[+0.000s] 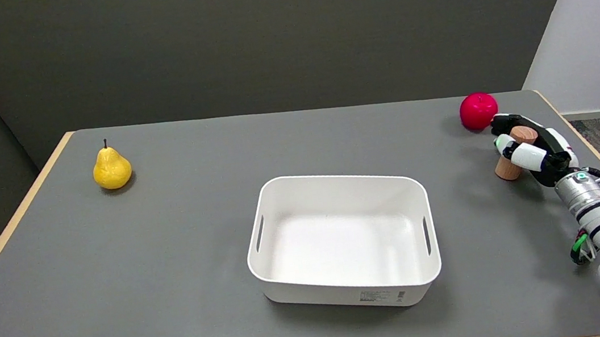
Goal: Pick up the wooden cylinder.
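So the robot hand (526, 149) is wrapping its fingers (521, 154) around the wooden cylinder (512, 158) over at the far right side of the desk (176, 275). One finger is crossing the front of the cylinder about halfway up, others are curling around the top and back. The cylinder is standing upright, its lower end looking like it's touching the desk, so I'm reading this as still closing, not gripped or lifted yet.

What's worrying me from here:

- The grip is closing high on the cylinder and the thing is still upright. Smooth wood plus a partial wrap means it could be pivoting or sliding out as the lift starts, and a cylinder that drops is probably rolling.
- It's near the right edge of the desk, so a dropped, rolling cylinder might be heading off the side.
- The magenta apple (478, 110) is sitting just beside the hand on the far side. A fingertip is reaching close to it, so a sloppy lift or a wrist swing could be knocking it away.

The white plastic bin (350, 294) in the middle and the yellow pear (112, 168) at the far left are well apart from all this, no risk there.

Writing: the bin is carrying a small label low on its near wall, toward the right, but it's too tiny to read. Nothing else is showing a brand or text.
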